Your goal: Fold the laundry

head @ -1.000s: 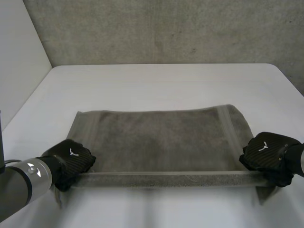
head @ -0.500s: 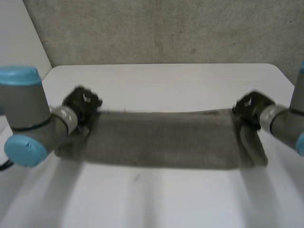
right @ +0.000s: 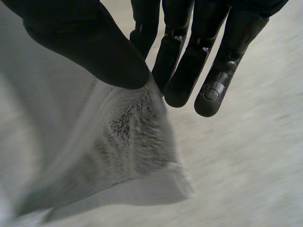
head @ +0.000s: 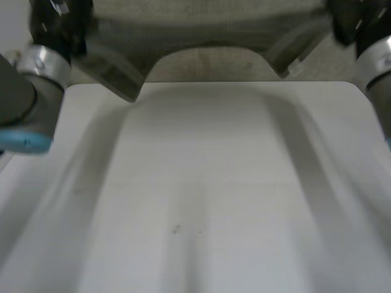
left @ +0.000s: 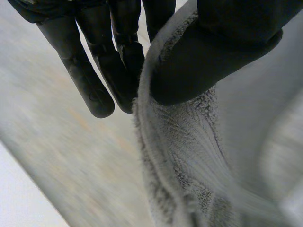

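A grey towel (head: pixel 208 27) hangs in the air above the far end of the white table (head: pixel 201 183), stretched between my two hands, with its corners drooping below them. My left hand (head: pixel 58 15) holds the towel's left end and my right hand (head: pixel 354 21) holds its right end. In the left wrist view, the left hand (left: pixel 222 42) pinches the towel's edge (left: pixel 189 156) between thumb and fingers (left: pixel 94 80). Seen from the right wrist, the right hand (right: pixel 85 38) pinches a towel corner (right: pixel 118 142) against its fingers (right: pixel 189 61).
A grey concrete wall (head: pixel 208 64) rises behind the table's far edge. My left arm (head: pixel 24 91) stands over the table's left side and my right arm (head: pixel 379 73) over its right side.
Both hands have risen from the towel's near edge on the table and moved away, carrying the towel up off the tabletop until it hangs high over the far end.
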Controlling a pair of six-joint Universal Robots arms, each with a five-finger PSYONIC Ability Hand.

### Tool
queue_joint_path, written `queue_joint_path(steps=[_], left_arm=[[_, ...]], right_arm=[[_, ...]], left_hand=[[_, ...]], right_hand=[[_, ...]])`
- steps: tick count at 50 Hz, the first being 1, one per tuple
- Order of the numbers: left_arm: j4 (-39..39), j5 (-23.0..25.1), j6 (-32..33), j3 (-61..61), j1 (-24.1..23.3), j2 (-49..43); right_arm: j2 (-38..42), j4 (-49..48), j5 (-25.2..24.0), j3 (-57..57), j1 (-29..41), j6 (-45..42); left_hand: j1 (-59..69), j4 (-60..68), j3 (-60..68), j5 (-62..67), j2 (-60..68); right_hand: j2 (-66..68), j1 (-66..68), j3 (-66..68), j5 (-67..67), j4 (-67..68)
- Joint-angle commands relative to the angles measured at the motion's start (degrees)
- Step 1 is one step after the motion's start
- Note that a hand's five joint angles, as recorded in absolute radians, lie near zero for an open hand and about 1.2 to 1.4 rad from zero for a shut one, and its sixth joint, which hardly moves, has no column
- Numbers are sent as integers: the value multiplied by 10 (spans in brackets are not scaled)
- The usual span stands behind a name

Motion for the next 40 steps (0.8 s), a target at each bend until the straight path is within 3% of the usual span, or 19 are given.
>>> queue_joint_path(steps=[1, 8, 14, 20, 22, 23, 24, 25, 37, 39, 40], left_arm=[[-4, 48, 12, -152, 2, -10], [-11, 63, 48, -254, 3, -44], [-38, 63, 121, -326, 16, -23], [-64, 63, 147, -341, 22, -2], [-66, 63, 146, -339, 23, -3], [-66, 63, 146, -339, 23, -3], [-63, 61, 146, -337, 25, -4], [-61, 61, 145, -333, 31, -10], [-62, 58, 146, -325, 55, -46], [-64, 56, 147, -330, 55, -44], [-69, 58, 147, -334, 55, -37]], right_arm=[[55, 119, -47, 58, -2, -22], [114, 216, -50, 104, -2, -114], [100, 291, -46, 128, -19, -142], [62, 318, -48, 149, -35, -142], [47, 319, -47, 165, -51, -141], [47, 319, -47, 165, -51, -141], [45, 319, -47, 169, -60, -141], [45, 318, -47, 172, -67, -141], [45, 319, -46, 191, -109, -128], [45, 319, -46, 197, -110, -128], [44, 319, -46, 202, -109, -129]], left_hand=[[114, 103, 103, 101, 102], [114, 103, 103, 101, 102], [114, 103, 103, 101, 102], [114, 103, 103, 101, 102], [-77, -88, -87, -89, -88], [-78, -89, -88, -90, -89], [-203, -214, -213, -215, -214], [-232, -243, -243, -245, -244], [-249, -261, -260, -262, -261], [-217, -229, -228, -230, -229], [-67, -79, -78, -80, -79]], right_hand=[[122, 242, 118, 107, 115], [122, 242, 118, 107, 115], [122, 242, 118, 107, 115], [122, 242, 118, 107, 115], [122, 242, 118, 107, 115], [122, 242, 118, 107, 115], [122, 242, 118, 107, 115], [122, 242, 118, 107, 115], [122, 242, 118, 107, 115], [122, 242, 118, 107, 115], [122, 242, 118, 107, 115]])
